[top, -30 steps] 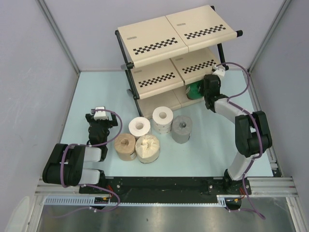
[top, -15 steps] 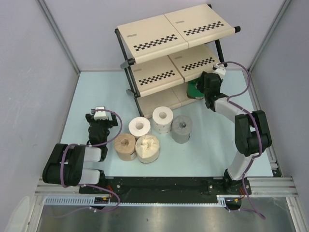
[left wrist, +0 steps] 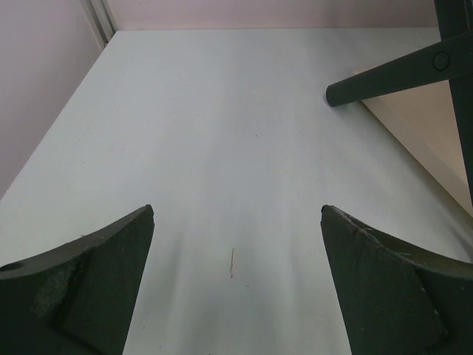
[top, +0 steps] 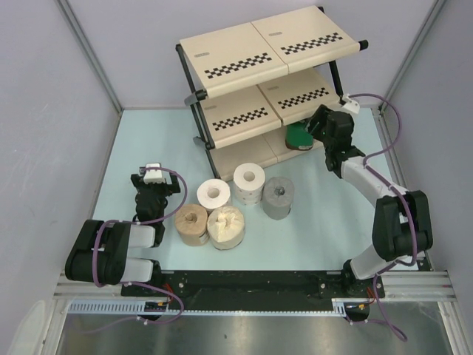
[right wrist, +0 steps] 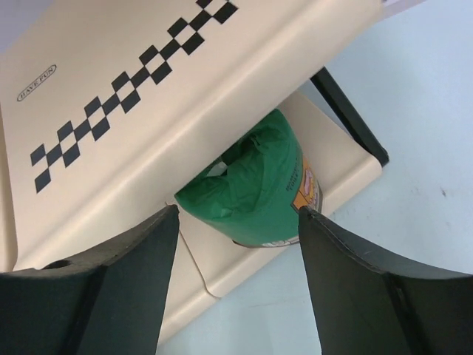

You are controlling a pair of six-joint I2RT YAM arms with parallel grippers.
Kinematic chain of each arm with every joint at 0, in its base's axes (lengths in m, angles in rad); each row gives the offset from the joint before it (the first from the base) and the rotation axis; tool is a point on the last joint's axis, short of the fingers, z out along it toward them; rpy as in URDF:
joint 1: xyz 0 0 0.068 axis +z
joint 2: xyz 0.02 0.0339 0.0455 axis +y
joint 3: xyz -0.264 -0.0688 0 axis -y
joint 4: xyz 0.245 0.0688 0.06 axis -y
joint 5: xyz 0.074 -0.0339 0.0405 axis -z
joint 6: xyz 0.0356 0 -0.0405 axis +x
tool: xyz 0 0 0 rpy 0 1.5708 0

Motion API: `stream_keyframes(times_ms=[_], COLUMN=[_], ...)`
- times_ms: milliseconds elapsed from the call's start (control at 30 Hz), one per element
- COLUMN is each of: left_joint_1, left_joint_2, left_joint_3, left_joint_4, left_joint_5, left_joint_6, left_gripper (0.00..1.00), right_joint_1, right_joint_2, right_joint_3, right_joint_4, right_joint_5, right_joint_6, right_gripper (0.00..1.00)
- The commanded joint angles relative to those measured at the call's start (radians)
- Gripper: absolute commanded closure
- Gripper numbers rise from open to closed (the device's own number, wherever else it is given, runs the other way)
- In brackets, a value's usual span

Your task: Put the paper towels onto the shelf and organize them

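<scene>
Green roll (right wrist: 251,185) on bottom tier of shelf (top: 244,66); five rolls (top: 249,181) waiting on desk (top: 325,229); right end effector (right wrist: 235,222) and left end effector (left wrist: 236,211) released, empty.

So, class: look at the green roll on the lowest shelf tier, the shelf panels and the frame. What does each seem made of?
Green roll: soft paper in thin green film, judging by its puckered top and printed label.
Shelf panels: smooth cream plastic or coated board, with rounded edges and printed checks.
Frame: probably black-painted metal tube, round and matte.
</scene>
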Motion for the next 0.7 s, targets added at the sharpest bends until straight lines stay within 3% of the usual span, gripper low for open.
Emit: stream_keyframes(times_ms=[0, 167, 333, 667], left_joint_1=[0.004, 0.004, 0.004, 0.004], left_joint_2=[-0.015, -0.015, -0.015, -0.015], left_joint_3=[0.012, 0.012, 0.012, 0.012], left_joint_4=[0.037, 0.036, 0.039, 0.037], left_joint_5=[0.021, 0.021, 0.021, 0.021], left_joint_6=[-0.005, -0.006, -0.006, -0.005], left_gripper=[0.0, 0.0, 0.0, 0.0], right_joint_1=[-0.008, -0.064, -0.078, -0.089], right_joint_2=[-0.092, -0.12, -0.091, 0.122], right_joint_3=[-0.058, -0.17, -0.213, -0.178], right_joint_4=[0.015, 0.021, 0.041, 0.191], right_joint_5=[-0.008, -0.036, -0.059, -0.169], right_joint_6=[0.033, 0.101, 0.131, 0.187], right_gripper=[0.29, 0.33, 0.44, 0.48])
